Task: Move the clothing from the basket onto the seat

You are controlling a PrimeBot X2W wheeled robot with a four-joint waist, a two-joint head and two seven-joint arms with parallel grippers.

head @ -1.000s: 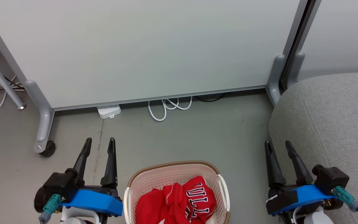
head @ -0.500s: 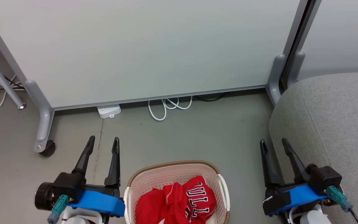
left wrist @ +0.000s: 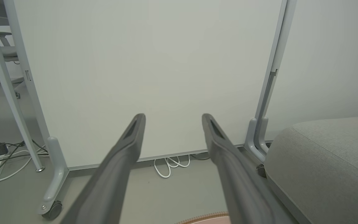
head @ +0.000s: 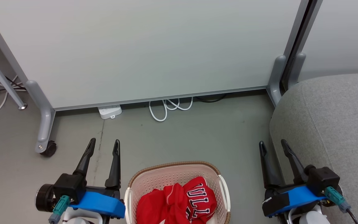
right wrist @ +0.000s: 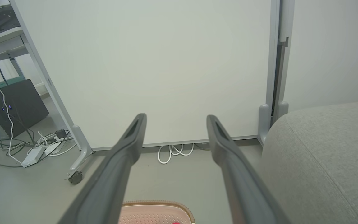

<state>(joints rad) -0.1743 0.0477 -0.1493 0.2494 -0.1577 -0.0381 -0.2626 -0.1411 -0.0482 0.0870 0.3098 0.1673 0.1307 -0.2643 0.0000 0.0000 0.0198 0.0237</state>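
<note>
Bright red clothing (head: 176, 202) with white trim and black-and-white block letters lies bunched in the cream perforated basket (head: 154, 179), which stands on the floor at the bottom middle of the head view. Its brown rim (right wrist: 157, 203) also peeks in at the bottom of the right wrist view. The grey seat (head: 337, 124) fills the right side. My left gripper (head: 103, 143) is open, left of the basket and above the floor. My right gripper (head: 273, 144) is open between the basket and the seat's edge. Neither holds anything.
A pale partition panel (head: 141, 46) on castered grey feet (head: 43, 137) stands ahead. A white power strip (head: 109, 111) and coiled white cable (head: 166, 109) lie at its base. More cables (right wrist: 26, 146) and a dark box (right wrist: 14, 105) sit far left.
The left gripper has hardly moved; the right one has drifted a little left. The basket and clothing have not moved.
</note>
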